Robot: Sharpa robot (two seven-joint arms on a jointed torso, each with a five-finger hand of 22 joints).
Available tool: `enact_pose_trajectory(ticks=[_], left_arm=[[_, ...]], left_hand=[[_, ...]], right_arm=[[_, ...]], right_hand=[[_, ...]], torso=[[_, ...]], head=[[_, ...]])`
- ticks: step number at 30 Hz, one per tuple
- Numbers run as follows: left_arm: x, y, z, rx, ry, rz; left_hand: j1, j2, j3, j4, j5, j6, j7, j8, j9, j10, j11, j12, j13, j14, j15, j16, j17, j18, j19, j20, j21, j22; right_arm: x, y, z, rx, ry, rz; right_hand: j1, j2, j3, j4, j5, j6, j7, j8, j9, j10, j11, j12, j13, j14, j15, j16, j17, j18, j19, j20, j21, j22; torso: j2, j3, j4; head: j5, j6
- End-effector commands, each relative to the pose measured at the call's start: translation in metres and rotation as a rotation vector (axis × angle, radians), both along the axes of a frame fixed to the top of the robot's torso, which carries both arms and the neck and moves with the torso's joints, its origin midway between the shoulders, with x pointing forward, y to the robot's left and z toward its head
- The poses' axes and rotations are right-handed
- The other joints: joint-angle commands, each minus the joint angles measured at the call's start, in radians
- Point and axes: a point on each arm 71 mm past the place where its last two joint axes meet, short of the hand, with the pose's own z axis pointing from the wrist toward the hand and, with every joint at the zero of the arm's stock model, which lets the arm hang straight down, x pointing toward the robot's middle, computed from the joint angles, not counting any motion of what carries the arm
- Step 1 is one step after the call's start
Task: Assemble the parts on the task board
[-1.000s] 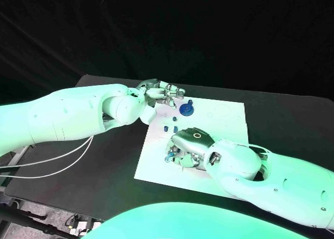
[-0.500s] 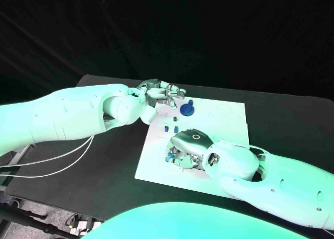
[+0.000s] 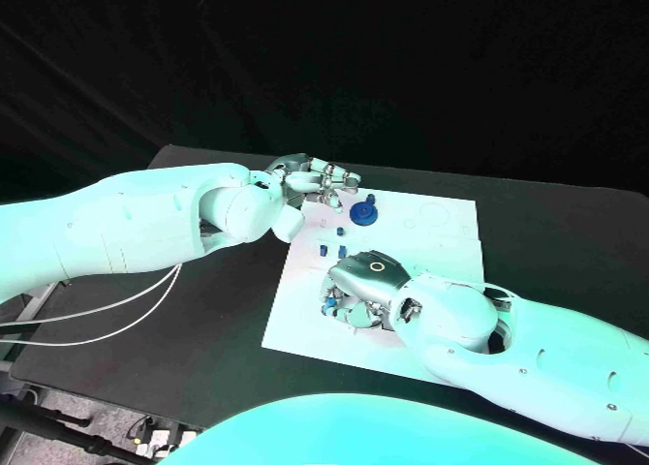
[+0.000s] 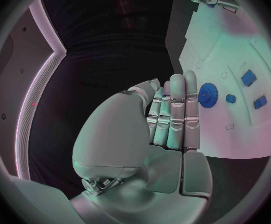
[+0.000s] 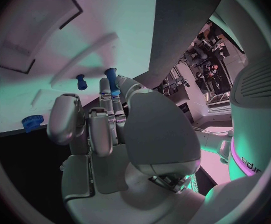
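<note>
We see the right hand (image 3: 364,283) pinching a small blue peg (image 5: 111,80) over the white task board (image 3: 437,232), likely to seat it. The left hand (image 3: 314,180) waits empty, fingers together, beside the blue gear (image 3: 362,211).

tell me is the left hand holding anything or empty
Empty. The left hand has its fingers straight and side by side with nothing between them, beside the blue gear on the white board.

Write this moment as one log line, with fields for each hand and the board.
left hand: over board's far corner, holds nothing | right hand: pinches blue peg | task board: blue gear on it
</note>
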Motion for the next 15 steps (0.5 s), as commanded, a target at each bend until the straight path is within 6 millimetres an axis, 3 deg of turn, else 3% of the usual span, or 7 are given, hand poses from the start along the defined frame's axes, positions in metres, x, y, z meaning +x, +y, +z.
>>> enact_pose_trajectory(ticks=[1, 8, 15], left_arm=[[-0.0008, -0.003, 0.0012, -0.005, -0.004, -0.022], [-0.0008, -0.0015, 0.0013, -0.002, -0.005, -0.019], [-0.0002, -0.0002, 0.001, 0.002, -0.005, -0.012]], left_hand=[[0.002, 0.008, -0.001, -0.005, 0.002, -0.005, -0.001, -0.001, 0.001, -0.007, 0.0, 0.006, 0.001, -0.005, 0.002, -0.004, -0.002, 0.006, 0.002, 0.003, -0.006, -0.001], [0.002, 0.009, 0.0, -0.005, 0.002, -0.005, -0.001, 0.0, 0.001, -0.008, 0.001, 0.007, 0.002, -0.005, 0.003, -0.004, -0.002, 0.006, 0.002, 0.003, -0.007, -0.002], [0.001, 0.009, 0.0, -0.005, 0.002, -0.006, 0.0, -0.001, 0.001, -0.01, 0.001, 0.007, 0.001, -0.005, 0.003, -0.004, -0.002, 0.006, 0.002, 0.003, -0.007, -0.002]], right_arm=[[-0.0007, 0.0012, -0.0022, -0.023, -0.007, 0.004], [-0.0002, -0.0009, -0.0033, -0.024, 0.007, -0.005], [-0.0005, -0.0013, -0.0021, -0.009, 0.008, -0.012]], right_hand=[[-0.015, -0.011, -0.003, 0.007, 0.005, -0.016, 0.012, -0.014, 0.007, -0.006, 0.007, -0.009, 0.0, 0.052, 0.005, -0.001, -0.002, -0.012, -0.006, 0.006, -0.007, 0.121], [-0.034, -0.026, -0.009, 0.012, 0.002, -0.056, 0.015, -0.039, -0.002, -0.004, 0.01, -0.016, 0.003, 0.052, 0.008, 0.0, -0.003, -0.011, -0.007, 0.009, -0.012, 0.121], [-0.055, -0.042, -0.019, 0.019, -0.003, -0.122, 0.008, -0.054, -0.018, 0.005, 0.0, -0.02, 0.008, 0.051, 0.001, -0.001, -0.006, -0.009, -0.008, 0.007, -0.017, 0.122]], torso=[[0.0, 0.0001, 0.0], [-0.001, 0.0, 0.0], [-0.001, 0.0004, -0.001]], head=[[-0.001, 0.0], [0.0, 0.0], [0.0, 0.0]])
